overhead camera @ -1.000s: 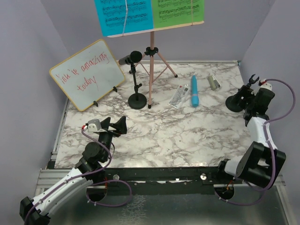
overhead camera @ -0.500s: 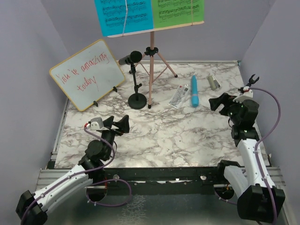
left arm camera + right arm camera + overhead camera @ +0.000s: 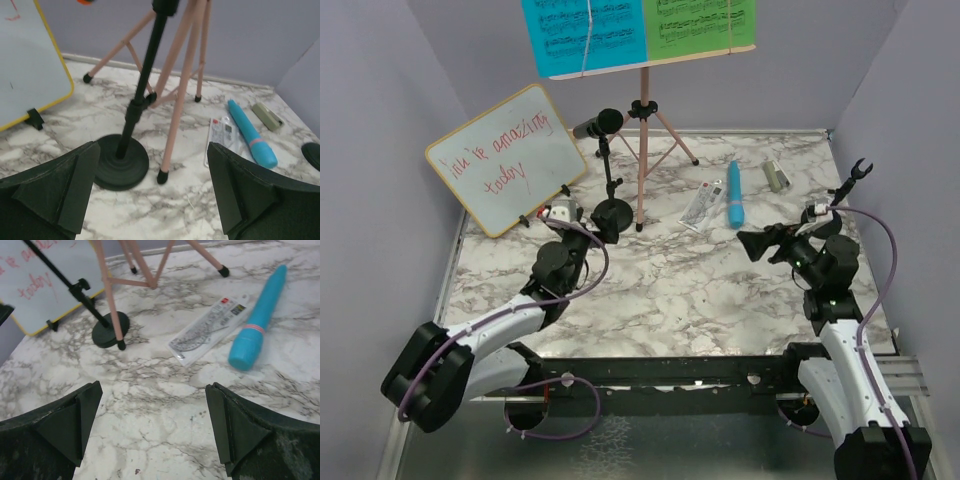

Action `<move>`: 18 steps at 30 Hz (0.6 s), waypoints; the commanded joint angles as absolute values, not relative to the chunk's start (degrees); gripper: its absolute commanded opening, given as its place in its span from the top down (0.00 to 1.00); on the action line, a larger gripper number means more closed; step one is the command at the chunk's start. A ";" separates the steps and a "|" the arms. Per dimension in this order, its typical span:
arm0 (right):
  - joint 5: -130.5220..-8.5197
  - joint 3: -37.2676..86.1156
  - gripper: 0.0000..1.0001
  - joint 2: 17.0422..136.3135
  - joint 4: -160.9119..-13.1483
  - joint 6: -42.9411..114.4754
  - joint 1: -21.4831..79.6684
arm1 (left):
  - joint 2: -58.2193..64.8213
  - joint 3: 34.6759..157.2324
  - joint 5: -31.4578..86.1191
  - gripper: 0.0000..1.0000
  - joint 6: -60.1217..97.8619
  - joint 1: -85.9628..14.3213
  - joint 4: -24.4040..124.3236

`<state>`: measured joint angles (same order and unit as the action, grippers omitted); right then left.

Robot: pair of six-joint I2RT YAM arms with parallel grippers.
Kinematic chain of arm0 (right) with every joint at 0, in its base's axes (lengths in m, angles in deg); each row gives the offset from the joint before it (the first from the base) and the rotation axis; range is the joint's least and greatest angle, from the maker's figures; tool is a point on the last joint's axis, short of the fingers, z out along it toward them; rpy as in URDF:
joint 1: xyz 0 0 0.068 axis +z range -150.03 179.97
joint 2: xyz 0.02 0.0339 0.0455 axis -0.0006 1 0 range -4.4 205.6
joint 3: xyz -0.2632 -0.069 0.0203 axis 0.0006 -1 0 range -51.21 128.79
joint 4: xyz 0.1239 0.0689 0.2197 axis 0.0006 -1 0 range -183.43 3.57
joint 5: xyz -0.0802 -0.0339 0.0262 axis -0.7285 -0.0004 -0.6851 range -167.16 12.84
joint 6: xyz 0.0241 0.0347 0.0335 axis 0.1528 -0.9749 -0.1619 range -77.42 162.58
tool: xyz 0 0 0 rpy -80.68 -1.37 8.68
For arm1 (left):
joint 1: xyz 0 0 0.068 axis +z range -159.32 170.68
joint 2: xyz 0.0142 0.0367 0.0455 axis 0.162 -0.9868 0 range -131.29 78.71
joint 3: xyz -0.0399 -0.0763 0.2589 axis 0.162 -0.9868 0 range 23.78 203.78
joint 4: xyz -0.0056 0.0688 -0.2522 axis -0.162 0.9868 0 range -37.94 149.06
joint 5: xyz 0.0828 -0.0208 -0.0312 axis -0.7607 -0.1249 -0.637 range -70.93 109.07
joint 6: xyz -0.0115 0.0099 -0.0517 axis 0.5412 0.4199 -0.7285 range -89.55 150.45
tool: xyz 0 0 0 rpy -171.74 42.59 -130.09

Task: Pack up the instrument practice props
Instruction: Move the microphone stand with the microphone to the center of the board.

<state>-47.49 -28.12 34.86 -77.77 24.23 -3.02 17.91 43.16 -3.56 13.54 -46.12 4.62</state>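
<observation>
The pink tripod music holder (image 3: pixel 642 150) stands at the back, its tray carrying a blue music sheet (image 3: pixel 582 35) and a green music sheet (image 3: pixel 705 22). A black microphone (image 3: pixel 600 124) rests on a round-based mic holder (image 3: pixel 613 214) beside the tripod. The blue microphone (image 3: pixel 734 193) lies flat on the marble. The other mic holder (image 3: pixel 312 152) stands at the far right, its clip (image 3: pixel 860 170) showing above my right arm. My left gripper (image 3: pixel 588 228) is open, just short of the holder base (image 3: pixel 120 162). My right gripper (image 3: pixel 767 240) is open and empty, well above bare marble below the blue microphone (image 3: pixel 260 322).
A yellow-framed whiteboard (image 3: pixel 505 158) leans at the back left. A packaged ruler set (image 3: pixel 703 205) lies next to the blue microphone, and a small olive-green object (image 3: pixel 777 176) sits behind it. Purple walls close in the table on three sides.
My left arm has reached forward from the near left up to the black holder's base. My right arm has swung left and nearer, away from the right-hand holder. Both grippers stay open.
</observation>
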 commanded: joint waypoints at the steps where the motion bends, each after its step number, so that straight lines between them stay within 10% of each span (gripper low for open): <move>1: -45.02 -29.10 0.07 32.16 -74.60 25.61 1.88 | 12.57 48.71 8.07 0.05 14.22 -39.32 -2.57; 18: -49.26 -35.21 0.07 27.10 -66.69 25.95 13.73 | -10.77 61.57 42.45 0.18 15.38 -22.48 -18.98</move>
<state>-47.78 -34.63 27.72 -70.56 25.48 12.59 -6.31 58.02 31.56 15.51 -23.85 -11.42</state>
